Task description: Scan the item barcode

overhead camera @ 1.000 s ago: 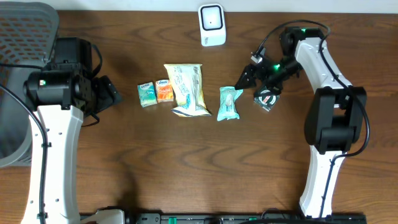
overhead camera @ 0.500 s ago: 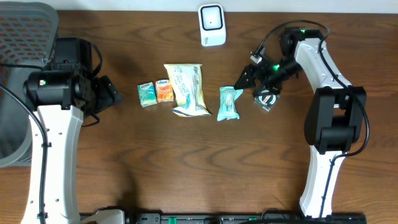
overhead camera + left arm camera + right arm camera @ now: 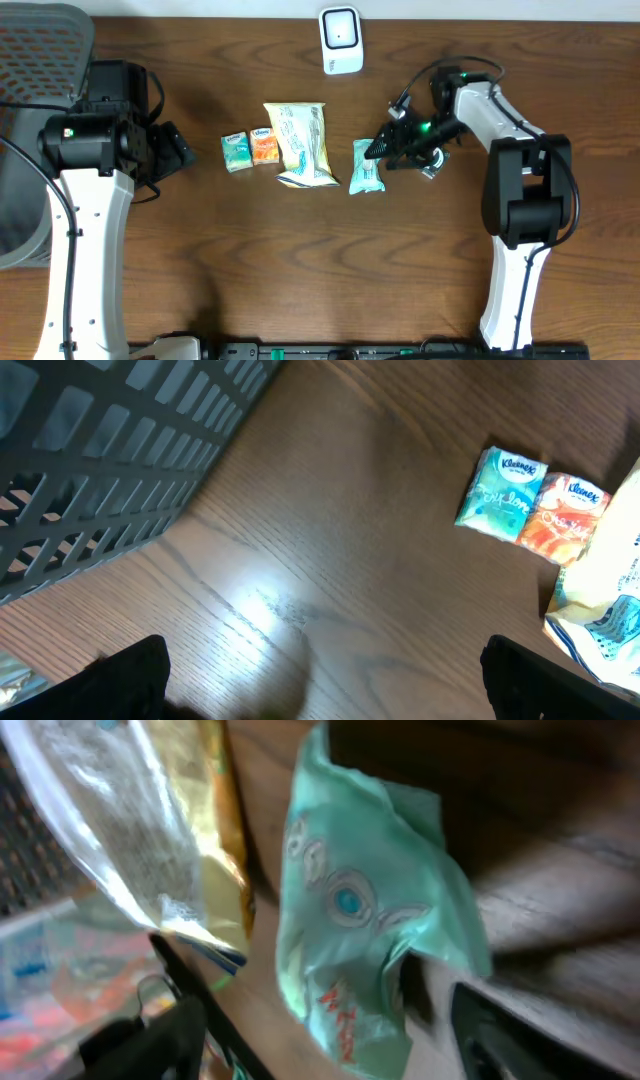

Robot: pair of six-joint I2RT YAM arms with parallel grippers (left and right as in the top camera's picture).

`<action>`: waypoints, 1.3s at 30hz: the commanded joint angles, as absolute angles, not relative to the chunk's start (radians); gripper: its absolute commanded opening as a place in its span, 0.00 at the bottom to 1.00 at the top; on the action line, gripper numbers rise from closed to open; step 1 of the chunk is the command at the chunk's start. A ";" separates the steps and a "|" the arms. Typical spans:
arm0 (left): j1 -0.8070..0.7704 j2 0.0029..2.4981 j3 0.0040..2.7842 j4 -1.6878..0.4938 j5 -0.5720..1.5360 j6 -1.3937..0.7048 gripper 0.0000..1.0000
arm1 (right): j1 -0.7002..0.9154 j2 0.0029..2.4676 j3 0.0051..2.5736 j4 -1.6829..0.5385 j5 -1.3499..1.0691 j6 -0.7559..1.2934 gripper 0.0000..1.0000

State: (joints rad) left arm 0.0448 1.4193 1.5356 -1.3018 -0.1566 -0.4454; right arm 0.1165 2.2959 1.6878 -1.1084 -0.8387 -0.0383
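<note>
A teal snack packet (image 3: 367, 166) lies right of centre on the wooden table. My right gripper (image 3: 386, 148) is at its upper right end. In the right wrist view this packet (image 3: 360, 920) lies between the two dark fingers of my right gripper (image 3: 330, 1042), which is open, with a gap on each side. The white barcode scanner (image 3: 340, 40) stands at the table's far edge. At the left, my left gripper (image 3: 176, 148) hangs open over bare wood, and the left wrist view shows nothing between the fingers of this gripper (image 3: 340, 690).
A yellow snack bag (image 3: 300, 143) lies just left of the teal packet. Further left sit an orange tissue pack (image 3: 264, 146) and a teal tissue pack (image 3: 236, 152). A grey mesh basket (image 3: 40, 60) fills the far left corner.
My right gripper has moved left and down from beside the teal packet to its upper end, and its fingers now straddle it. The left arm has not moved.
</note>
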 commanded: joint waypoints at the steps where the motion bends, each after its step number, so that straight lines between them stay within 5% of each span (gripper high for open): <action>1: 0.049 1.424 1.536 -1.305 -0.166 -0.455 0.98 | 0.118 2.271 1.643 -1.064 -0.862 0.023 0.65; 10: 0.049 1.424 1.536 -1.305 -0.166 -0.455 0.98 | 0.121 2.271 1.566 -0.926 -0.863 0.087 0.36; 15: 0.049 1.424 1.536 -1.305 -0.166 -0.455 0.97 | 0.139 2.271 1.541 -0.879 -0.863 0.101 0.29; 19: 0.049 1.424 1.536 -1.305 -0.166 -0.455 0.98 | 0.156 2.271 1.541 -0.864 -0.863 0.113 0.02; 30: 0.049 1.424 1.536 -1.305 -0.166 -0.455 0.98 | 0.170 2.254 1.549 -0.850 -0.838 0.199 0.01; 39: 0.049 1.424 1.536 -1.305 -0.166 -0.455 0.98 | 0.219 2.022 1.568 -0.910 -0.274 0.286 0.01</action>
State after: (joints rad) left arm 0.0452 1.4193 1.5356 -1.3014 -0.1566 -0.4454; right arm 0.1860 2.1468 1.5543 -0.8955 -0.5674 0.2371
